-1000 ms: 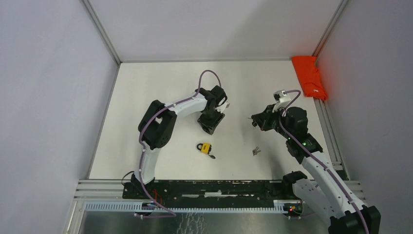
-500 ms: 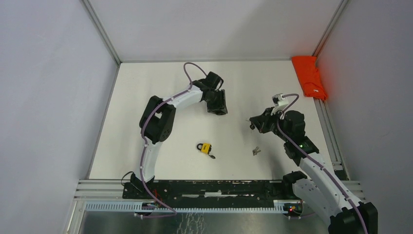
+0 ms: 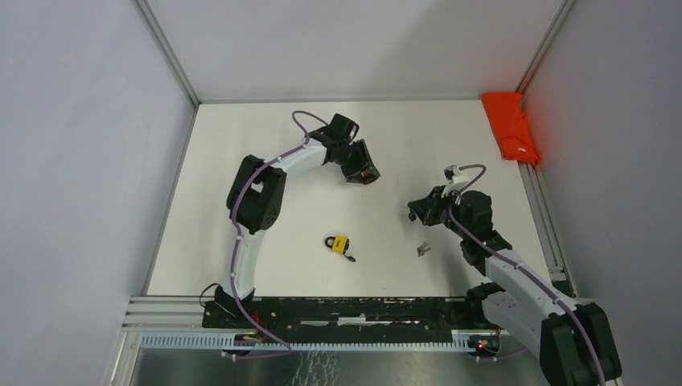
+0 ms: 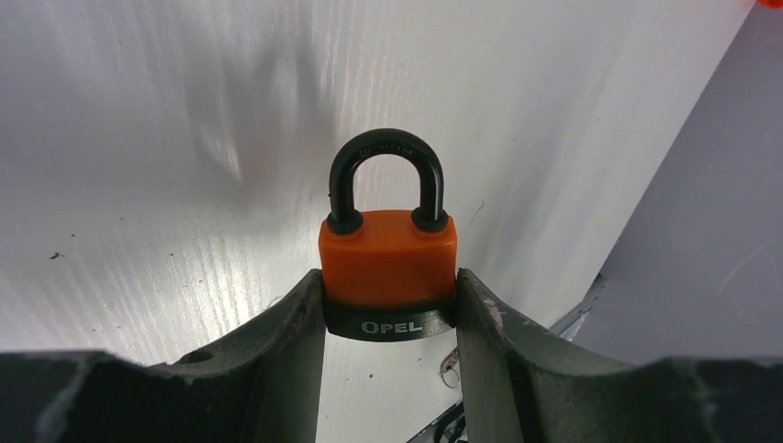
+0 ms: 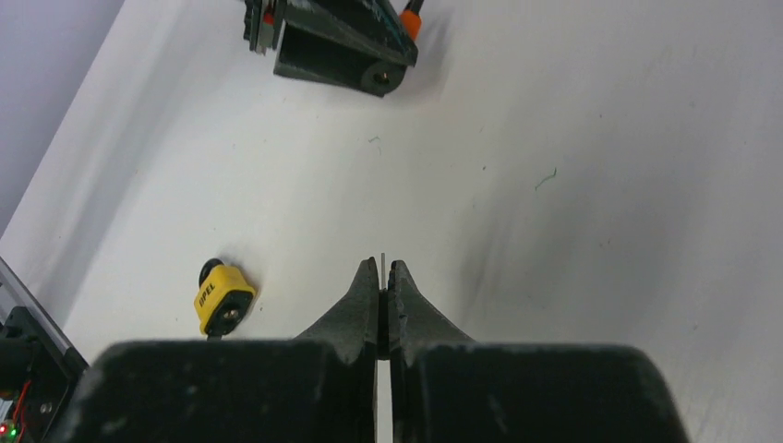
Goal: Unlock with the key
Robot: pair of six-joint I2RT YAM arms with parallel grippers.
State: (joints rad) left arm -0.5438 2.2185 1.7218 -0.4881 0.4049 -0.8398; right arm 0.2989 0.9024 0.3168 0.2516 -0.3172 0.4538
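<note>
My left gripper is partly spread and clamped on the orange padlock. 1 dark finger presses each side of its black base band, and the shackle points away from me, above the white table. My right gripper is closed tight. A thin metal sliver is pinched between its tips, edge-on. I take it for the key blade, but I cannot confirm that.

The 2 grippers are well apart, so the main risk is misalignment. I cannot see the keyhole in any view. It is probably on the base, which faces back into my left palm. If I bring the blade in at the wrong angle, it could skid off the smooth casing or twist in my narrow pinch. The left hold covers only the lower band, so a sideways push could rock the lock or squeeze it out. A 2nd lock, the yellow padlock, lies between my arms, and the loose keys lie near my right arm. I may be holding a blade that matches the wrong lock.

The orange body is blocky with rounded corners and looks rubbery and matte. The shackle is a smooth black hoop. The tabletop is glossy and faintly ribbed, with a few scuffs.
</note>
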